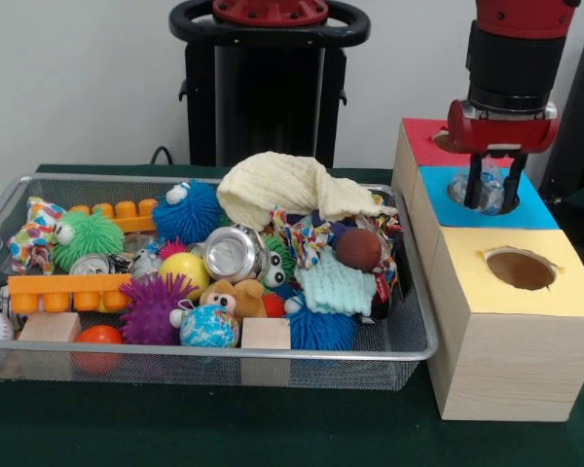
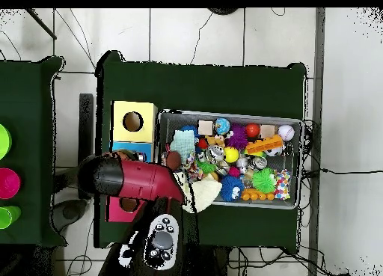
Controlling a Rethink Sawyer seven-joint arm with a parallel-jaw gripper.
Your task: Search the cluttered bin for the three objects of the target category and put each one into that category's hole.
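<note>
Up at the right, the black two-fingered tool [image 1: 493, 190] hangs over the blue-topped wooden box's hole [image 1: 479, 192], clamped on a crumpled clear plastic item [image 1: 488, 188]; the wire-mesh bin [image 1: 409, 347] lies left.

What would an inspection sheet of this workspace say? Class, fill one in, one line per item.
Surface: green table, bare at the near edge.
Job's things: box with red, blue and yellow tops, a hole in each; crushed can in the bin.
Clutter: cloth, spiky balls, blocks, globe ball, teddy.
Gripper: gripper over the blue hole, shut on a crumpled clear item.
Cables: cables on the floor beside the table.
Surroundings: tiled floor; second table with coloured cups.
</note>
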